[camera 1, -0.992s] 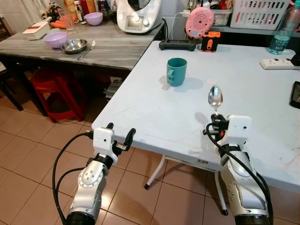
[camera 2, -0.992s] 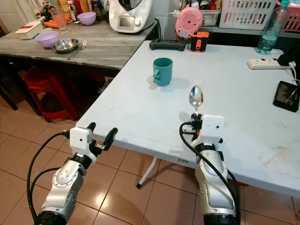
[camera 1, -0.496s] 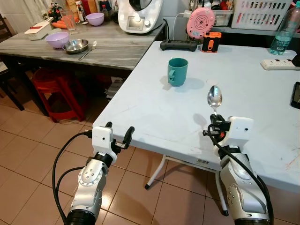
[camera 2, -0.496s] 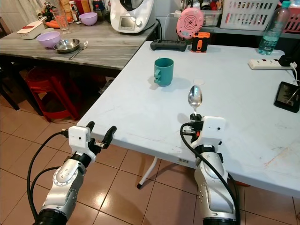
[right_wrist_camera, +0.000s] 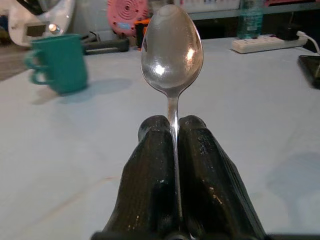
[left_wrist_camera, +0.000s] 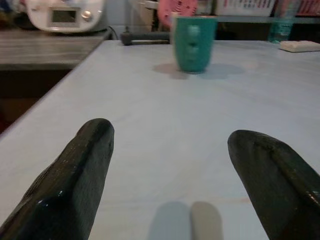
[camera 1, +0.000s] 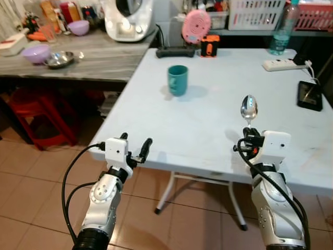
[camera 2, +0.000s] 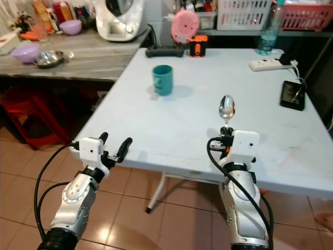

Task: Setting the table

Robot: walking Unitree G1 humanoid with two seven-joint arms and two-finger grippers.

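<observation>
Right gripper [camera 1: 248,139] is raised over the near edge of the white table [camera 1: 208,120], toward the robot's right side. Its two black fingers [right_wrist_camera: 150,180] are pressed together on the handle of a metal spoon [camera 1: 248,108]. In the right wrist view the handle runs down the seam between the two fingers, and the bowl of the spoon [right_wrist_camera: 171,47] is clear beyond the fingertips, pointing away from the wrist. The spoon is held roughly level, bowl pointing forward, above the tabletop and not touching it.

Left gripper [camera 1: 134,151] sits at the near left edge of the table, at about tabletop height. Its fingers [left_wrist_camera: 75,175] are spread well apart with nothing between them; the left wrist view looks along them across the bare tabletop.

A teal mug [camera 1: 178,79] stands upright on the table, farther in and toward the left side, well apart from both grippers. Its handle faces the robot's left in the right wrist view [right_wrist_camera: 57,62].

Along the far edge of the table: a black controller-like device [camera 1: 174,52], an orange and black object [camera 1: 209,45], a round pink item [camera 1: 196,25], a white power strip [camera 1: 278,64] and a plastic bottle [camera 1: 281,31]. A dark phone-like device [camera 1: 310,96] lies near the right edge.

Left of the table is a grey wooden counter [camera 1: 93,54] carrying a white kitchen appliance [camera 1: 127,18], a purple bowl [camera 1: 35,53] and a steel dish [camera 1: 59,59]. A red stool [camera 1: 36,112] stands beneath it on the tiled floor [camera 1: 31,203].
</observation>
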